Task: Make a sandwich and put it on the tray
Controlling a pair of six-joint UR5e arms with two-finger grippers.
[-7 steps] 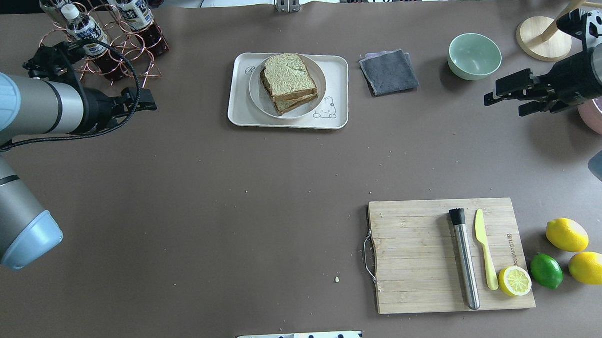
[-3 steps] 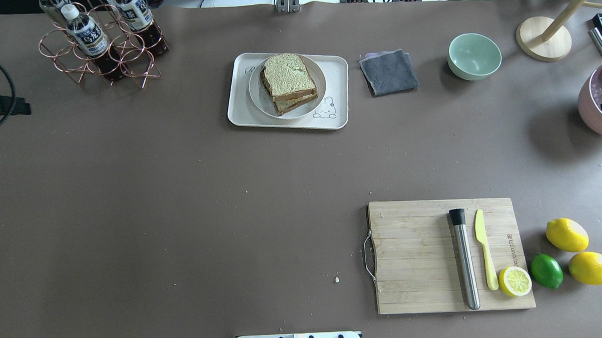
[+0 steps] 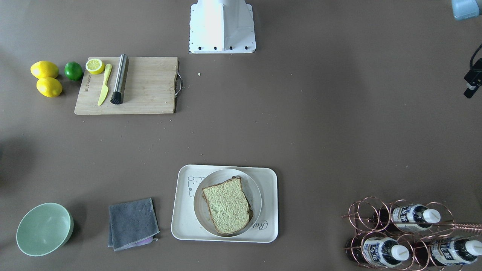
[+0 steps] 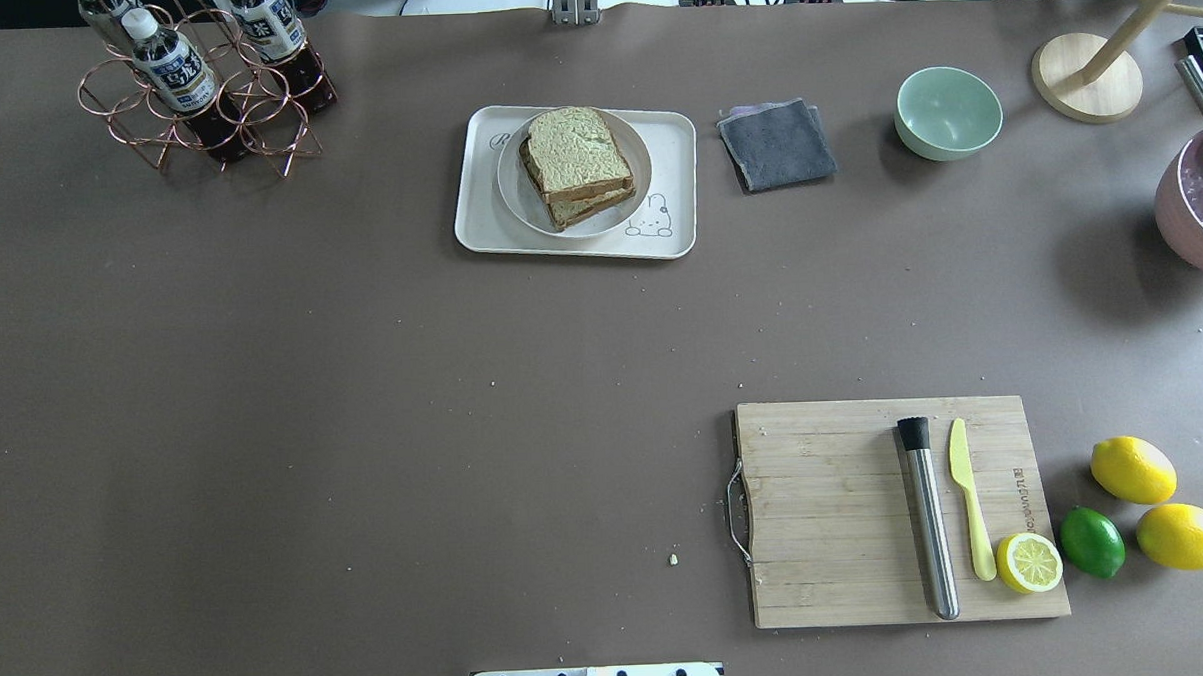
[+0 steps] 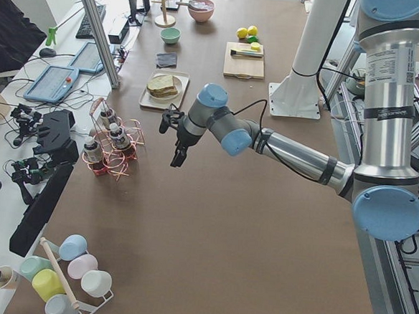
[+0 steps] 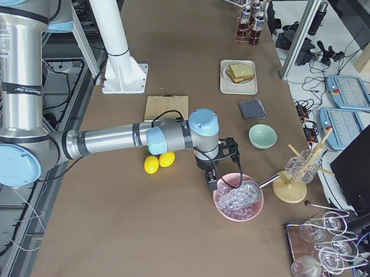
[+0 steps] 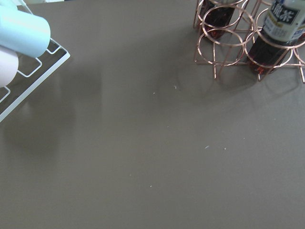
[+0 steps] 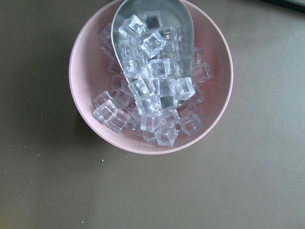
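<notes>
The sandwich (image 4: 575, 164), two brown-crusted slices of greenish-tan toast stacked, lies on a round white plate (image 4: 517, 206) that stands on the cream tray (image 4: 478, 237) at the table's far middle. It also shows in the front-facing view (image 3: 227, 205), on the tray (image 3: 180, 226). The filling is hidden. My left gripper (image 5: 175, 159) hangs over bare table beside the bottle rack, far from the tray. My right gripper (image 6: 211, 181) hangs over the rim of a pink bowl. Neither gripper is in the overhead view, and both are open.
A wooden cutting board (image 4: 828, 510) carries a steel muddler, a yellow knife and a lemon half; two lemons and a lime lie beside it. A grey cloth (image 4: 777, 144), a green bowl (image 4: 947, 112), a copper bottle rack (image 4: 203, 92) and a pink bowl of ice (image 8: 150, 76) stand around.
Both arms have pulled out of the overhead view, the left one to the left and the right one to the right. The sandwich, plate and tray have not moved.
</notes>
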